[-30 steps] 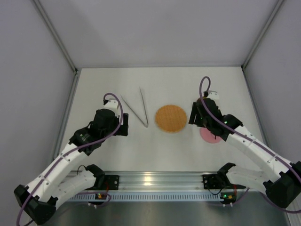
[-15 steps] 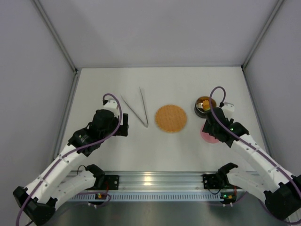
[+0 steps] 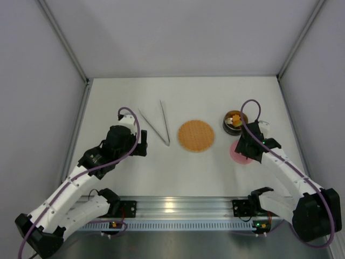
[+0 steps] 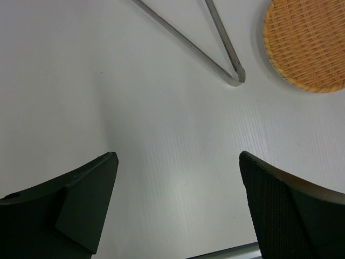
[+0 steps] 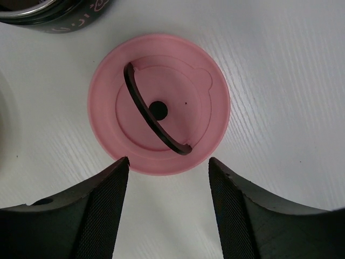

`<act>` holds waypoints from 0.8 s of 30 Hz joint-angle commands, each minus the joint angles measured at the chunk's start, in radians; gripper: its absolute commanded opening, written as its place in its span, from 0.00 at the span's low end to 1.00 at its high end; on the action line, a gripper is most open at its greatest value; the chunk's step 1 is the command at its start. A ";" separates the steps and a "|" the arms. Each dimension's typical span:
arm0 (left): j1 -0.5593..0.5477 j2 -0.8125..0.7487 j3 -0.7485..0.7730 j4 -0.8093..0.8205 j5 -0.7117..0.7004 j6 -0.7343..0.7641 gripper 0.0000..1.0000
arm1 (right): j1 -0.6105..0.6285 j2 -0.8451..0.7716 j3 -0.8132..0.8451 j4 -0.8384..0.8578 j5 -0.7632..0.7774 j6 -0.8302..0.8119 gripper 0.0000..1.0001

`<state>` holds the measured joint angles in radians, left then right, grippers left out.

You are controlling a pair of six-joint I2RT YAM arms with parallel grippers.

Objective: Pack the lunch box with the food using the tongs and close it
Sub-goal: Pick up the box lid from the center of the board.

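The lunch box (image 3: 235, 120), a small dark-walled steel bowl, stands at the right with yellow and orange food (image 3: 236, 117) inside it. Its pink lid (image 5: 159, 105) lies flat on the table just in front of it, dark handle (image 5: 153, 116) up. My right gripper (image 5: 167, 162) hovers open over the lid's near edge, nothing between its fingers; in the top view the right gripper (image 3: 247, 148) covers much of the lid (image 3: 235, 154). The silver tongs (image 3: 157, 124) lie in a narrow V at the left. Short of the tongs (image 4: 183, 40), my left gripper (image 4: 177, 156) stands open and holds nothing.
A flat orange woven plate (image 3: 196, 135) lies between the tongs and the lunch box, with no food on it; its edge shows as the plate (image 4: 307, 43) in the left wrist view. The lunch box wall (image 5: 54, 16) is close behind the lid. Grey walls enclose the table.
My right arm drew back from over the lunch box toward me and now hangs over the pink lid, uncovering the bowl. Its jaws narrowed slightly. The left arm stayed still.
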<state>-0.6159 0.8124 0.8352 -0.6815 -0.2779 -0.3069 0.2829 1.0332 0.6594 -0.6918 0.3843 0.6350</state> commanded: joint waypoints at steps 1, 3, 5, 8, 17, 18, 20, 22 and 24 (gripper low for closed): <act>-0.002 0.001 0.001 0.028 -0.007 0.009 0.99 | -0.048 0.031 -0.013 0.126 -0.050 -0.046 0.60; -0.002 0.002 0.001 0.028 -0.007 0.009 0.99 | -0.065 0.059 -0.021 0.164 -0.074 -0.057 0.58; -0.002 0.004 0.001 0.028 -0.007 0.009 0.99 | -0.079 0.086 -0.030 0.201 -0.108 -0.069 0.56; -0.002 0.005 0.001 0.028 -0.009 0.011 0.99 | -0.091 0.125 -0.032 0.224 -0.128 -0.078 0.51; -0.004 0.011 -0.001 0.028 -0.009 0.009 0.99 | -0.094 0.068 -0.047 0.221 -0.171 -0.104 0.20; -0.002 0.011 -0.001 0.028 -0.009 0.009 0.99 | -0.094 0.059 -0.049 0.216 -0.179 -0.103 0.13; -0.002 0.013 -0.001 0.026 -0.010 0.011 0.99 | -0.094 0.042 -0.043 0.192 -0.200 -0.104 0.07; -0.004 0.013 -0.001 0.026 -0.012 0.009 0.99 | -0.094 0.015 -0.040 0.178 -0.225 -0.106 0.01; -0.004 0.014 -0.001 0.026 -0.012 0.008 0.99 | -0.094 -0.021 -0.031 0.144 -0.235 -0.109 0.00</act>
<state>-0.6163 0.8257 0.8352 -0.6815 -0.2783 -0.3073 0.2043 1.0691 0.6094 -0.5232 0.1879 0.5339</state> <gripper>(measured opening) 0.990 0.013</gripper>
